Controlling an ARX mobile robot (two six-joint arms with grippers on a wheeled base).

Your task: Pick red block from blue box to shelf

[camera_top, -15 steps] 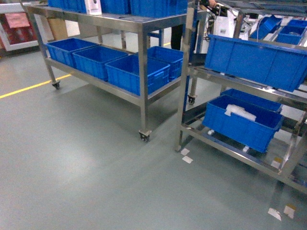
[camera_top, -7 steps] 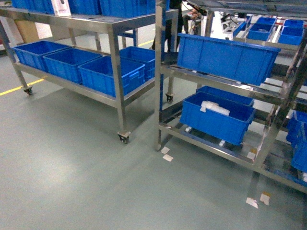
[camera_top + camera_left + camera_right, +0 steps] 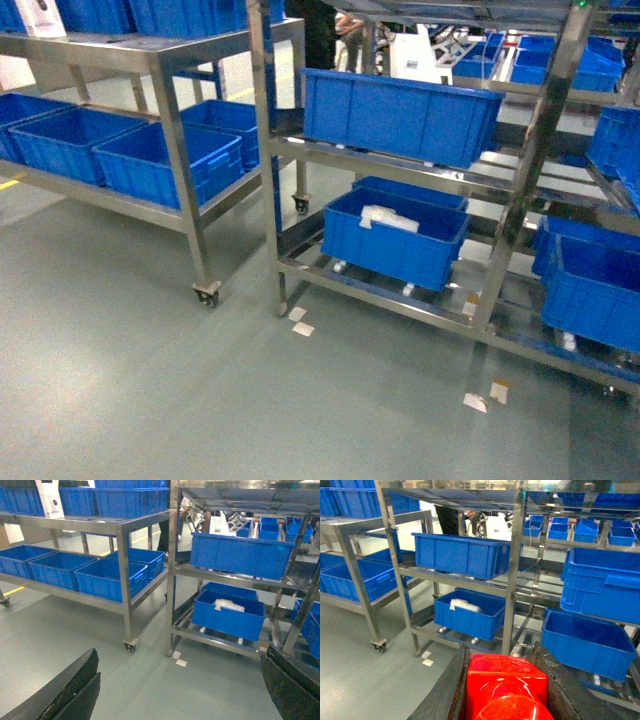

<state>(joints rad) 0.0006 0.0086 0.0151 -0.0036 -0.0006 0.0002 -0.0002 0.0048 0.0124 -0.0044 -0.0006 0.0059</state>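
— Right gripper (image 3: 507, 690) of mine is clamped on the red block (image 3: 506, 682); its dark fingers (image 3: 442, 700) press against both sides of the brick, whose round stud faces my wrist camera.

— And what lies beyond that gripper?

— Ahead of it stands the shelf (image 3: 514, 565), its steel upright straight in front of the block. On the tier just left of that upright sits a dark blue crate (image 3: 462, 554), and lower down another crate (image 3: 469, 612) with a white bag (image 3: 465, 605) inside.

— Your left gripper?

— My left gripper (image 3: 175, 690) is spread wide and holds nothing; only its two dark fingers (image 3: 65, 687) show at the bottom corners of the wrist view, hanging over bare floor (image 3: 75, 630). Ahead of it and to the left is a wheeled steel table (image 3: 122, 530) loaded with blue crates.

— The blue box?

— I can find blue boxes in every view.
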